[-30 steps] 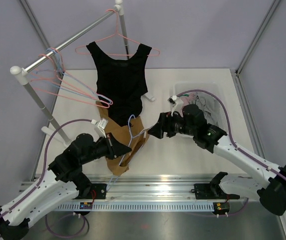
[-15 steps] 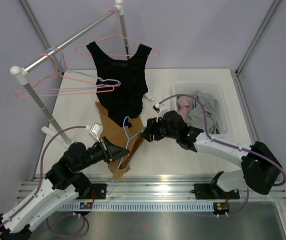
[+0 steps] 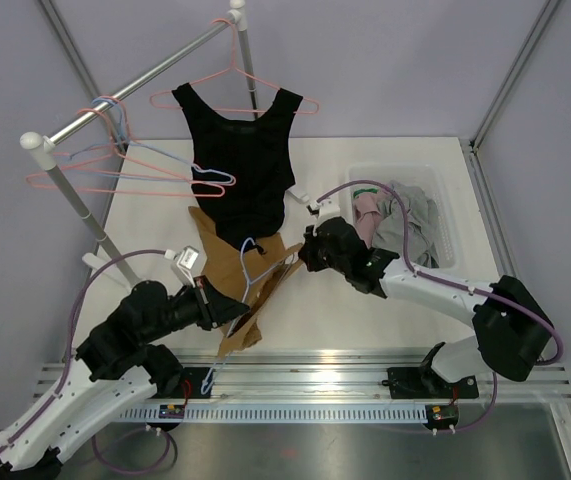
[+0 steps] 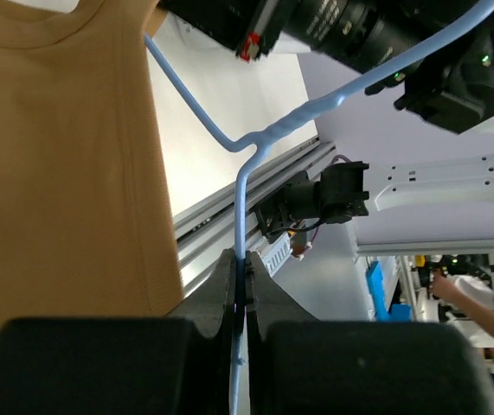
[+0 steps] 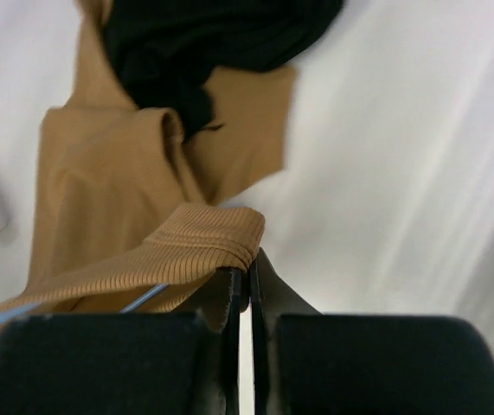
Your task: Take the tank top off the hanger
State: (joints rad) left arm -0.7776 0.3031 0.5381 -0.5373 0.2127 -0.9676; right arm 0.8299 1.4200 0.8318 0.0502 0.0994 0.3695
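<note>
A tan tank top (image 3: 223, 262) hangs on a light-blue wire hanger (image 3: 252, 262) low over the table, in front of the rack. My left gripper (image 3: 229, 306) is shut on the hanger's wire shoulder, and the tan fabric (image 4: 56, 173) fills the left of the left wrist view. My right gripper (image 3: 303, 257) reaches in from the right. Its jaws are together, pinching the ribbed edge of the top's strap (image 5: 203, 246) at the fingertips (image 5: 248, 270). A bit of blue wire (image 5: 143, 298) shows under the strap.
A black tank top (image 3: 240, 150) hangs on a pink hanger from the rack bar (image 3: 135, 90), its hem touching the tan top. Several pink and blue bare hangers (image 3: 125, 175) hang at the left. A clear bin (image 3: 443, 200) of clothes stands at the right.
My right gripper has moved down to the tan top and closed on its strap. The left arm shifted the hanger slightly. The bare hangers on the rack have swung.
</note>
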